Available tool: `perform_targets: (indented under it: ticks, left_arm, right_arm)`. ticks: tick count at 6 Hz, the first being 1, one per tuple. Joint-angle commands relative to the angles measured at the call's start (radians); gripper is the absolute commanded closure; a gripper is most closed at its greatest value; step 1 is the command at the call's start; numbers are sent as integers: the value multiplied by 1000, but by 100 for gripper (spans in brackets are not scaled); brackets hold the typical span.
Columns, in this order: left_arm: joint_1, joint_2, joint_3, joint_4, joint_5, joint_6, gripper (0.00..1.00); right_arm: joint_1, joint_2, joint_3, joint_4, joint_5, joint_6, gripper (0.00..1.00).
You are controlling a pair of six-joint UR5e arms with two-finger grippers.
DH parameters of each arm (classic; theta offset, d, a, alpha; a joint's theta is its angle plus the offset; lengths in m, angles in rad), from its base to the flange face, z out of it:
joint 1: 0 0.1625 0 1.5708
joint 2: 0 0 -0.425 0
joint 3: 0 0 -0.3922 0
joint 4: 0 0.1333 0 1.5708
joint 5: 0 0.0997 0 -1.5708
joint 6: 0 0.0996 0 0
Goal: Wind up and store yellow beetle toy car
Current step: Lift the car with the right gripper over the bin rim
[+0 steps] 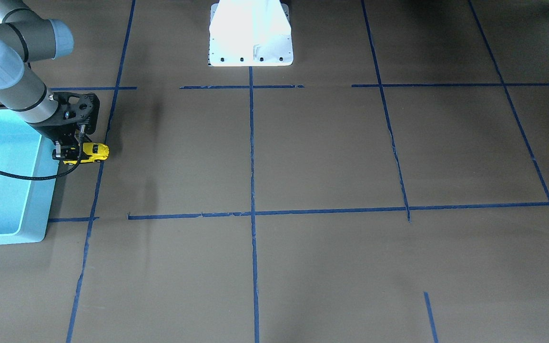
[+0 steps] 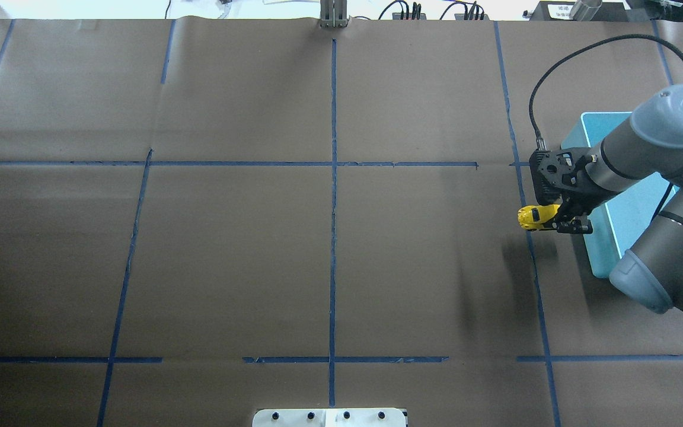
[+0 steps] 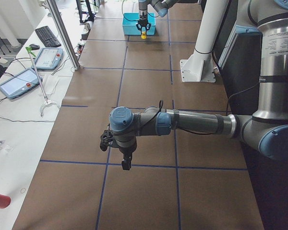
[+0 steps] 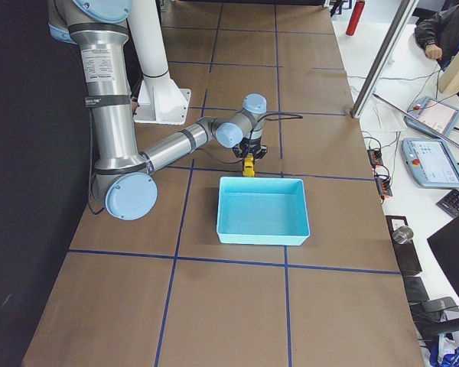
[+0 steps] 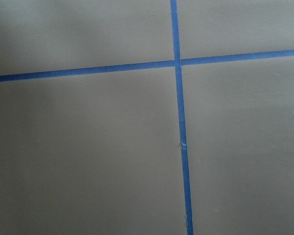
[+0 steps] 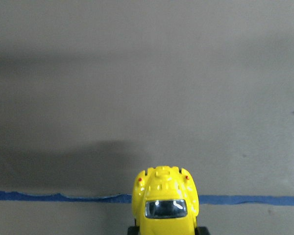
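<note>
The yellow beetle toy car (image 2: 534, 217) is held by its rear in my right gripper (image 2: 558, 218), which is shut on it. The car hangs a little above the brown table, just beside the teal bin (image 2: 599, 252), outside its rim. The front view shows the same car (image 1: 94, 152), gripper (image 1: 72, 153) and bin (image 1: 36, 205). The right wrist view shows the car's roof and dark window (image 6: 165, 203) over a blue tape line. My left gripper (image 3: 126, 162) hangs over the table far from the car; I cannot tell whether it is open or shut.
The white robot base (image 1: 250, 38) stands at the table's middle edge. Blue tape lines divide the brown table into squares. Tablets and a keyboard lie on a side desk (image 3: 19, 81) beyond the table's far edge.
</note>
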Motion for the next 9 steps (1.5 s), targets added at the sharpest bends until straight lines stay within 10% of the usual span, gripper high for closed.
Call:
perform_targets:
  ticks: [1, 7, 9]
  left_arm:
    - [0, 0, 4, -2, 0, 2, 0]
    - [0, 2, -10, 0, 0, 2, 0]
    - [0, 2, -11, 0, 0, 2, 0]
  right_arm:
    - [52, 166, 116, -336, 2, -2, 100]
    - [336, -60, 118, -403, 31, -412, 100]
    - [336, -87, -42, -190, 88, -404, 100]
